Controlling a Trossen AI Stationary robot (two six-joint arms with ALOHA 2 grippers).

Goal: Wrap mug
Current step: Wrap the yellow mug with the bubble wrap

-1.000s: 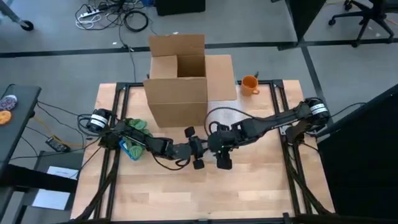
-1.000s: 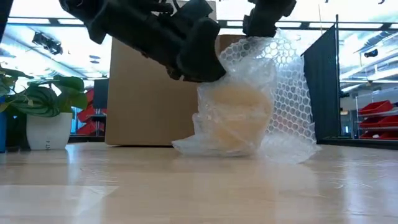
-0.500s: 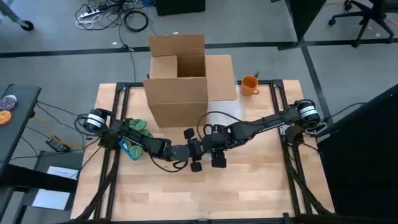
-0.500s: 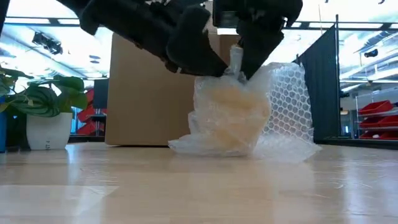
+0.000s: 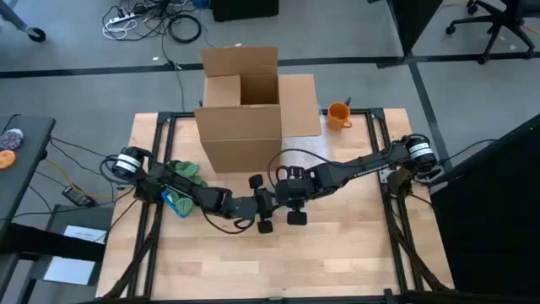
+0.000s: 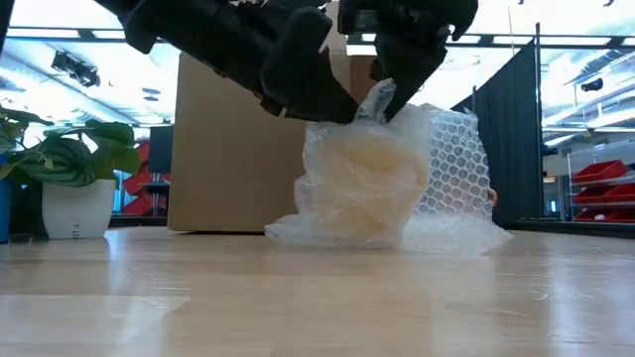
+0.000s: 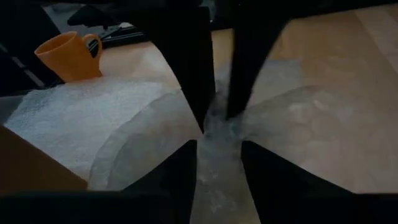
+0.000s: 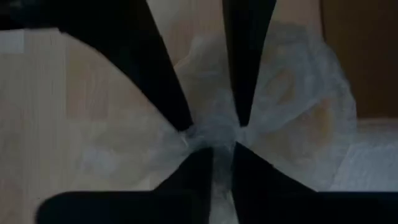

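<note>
Pinching the gathered top of the bubble wrap (image 6: 437, 169) from opposite sides: left gripper (image 5: 263, 209) and right gripper (image 5: 287, 203), tips meeting above the bundle at the table's (image 5: 337, 253) middle. Both clamped on the same twisted tuft of plastic. Directly beneath the fingertips, a pale mug (image 6: 369, 188) swathed in the wrap, standing on the wood. Behind the grippers, a cardboard box (image 5: 240, 105); past the right arm, an orange mug (image 5: 338, 114) by the far edge. No readable writing or labels anywhere.
</note>
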